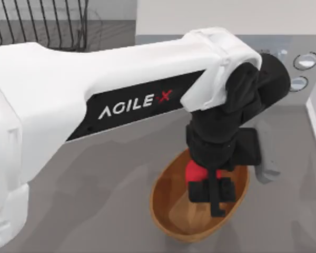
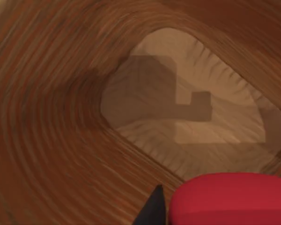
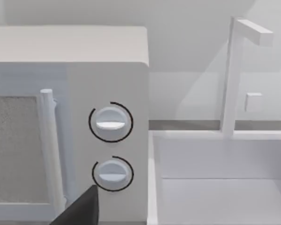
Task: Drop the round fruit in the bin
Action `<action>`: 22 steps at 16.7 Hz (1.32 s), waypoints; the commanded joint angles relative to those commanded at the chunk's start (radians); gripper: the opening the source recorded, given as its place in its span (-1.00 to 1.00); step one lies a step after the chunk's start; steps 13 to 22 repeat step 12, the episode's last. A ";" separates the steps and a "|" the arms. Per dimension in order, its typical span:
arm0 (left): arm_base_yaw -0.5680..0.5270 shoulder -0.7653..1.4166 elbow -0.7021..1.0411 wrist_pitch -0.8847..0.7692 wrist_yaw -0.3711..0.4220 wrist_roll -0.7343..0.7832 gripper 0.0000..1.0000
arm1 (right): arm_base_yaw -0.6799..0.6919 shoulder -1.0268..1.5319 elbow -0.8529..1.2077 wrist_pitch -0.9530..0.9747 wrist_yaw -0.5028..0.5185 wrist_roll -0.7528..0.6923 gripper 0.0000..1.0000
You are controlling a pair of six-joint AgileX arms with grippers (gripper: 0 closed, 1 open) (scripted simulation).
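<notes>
The round fruit (image 1: pixel 196 170) is bright red and sits between the black fingers of my left gripper (image 1: pixel 210 190), which is shut on it. The gripper hangs over the inside of the bin (image 1: pixel 163 211), an oval orange-brown wooden bowl near the table's front middle. In the left wrist view the fruit (image 2: pixel 229 199) shows beside one black fingertip (image 2: pixel 153 208), above the bin's ribbed wall (image 2: pixel 51 117) and its light tan bottom, where the gripper's shadow falls. My right gripper (image 3: pixel 82 211) is parked facing a microwave.
A white microwave (image 3: pixel 107 75) with two round knobs (image 1: pixel 305 60) stands at the back right, with a white sink and faucet (image 3: pixel 234 75) beside it. A black wire rack (image 1: pixel 42 23) is at the back left. Grey tabletop surrounds the bin.
</notes>
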 joint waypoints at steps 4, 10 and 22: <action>0.000 0.000 0.000 0.000 0.000 0.000 0.66 | 0.000 0.000 0.000 0.000 0.000 0.000 1.00; 0.000 0.000 0.000 0.000 0.000 0.000 1.00 | 0.000 0.000 0.000 0.000 0.000 0.000 1.00; 0.000 0.000 0.000 0.000 0.000 0.000 1.00 | 0.000 0.000 0.000 0.000 0.000 0.000 1.00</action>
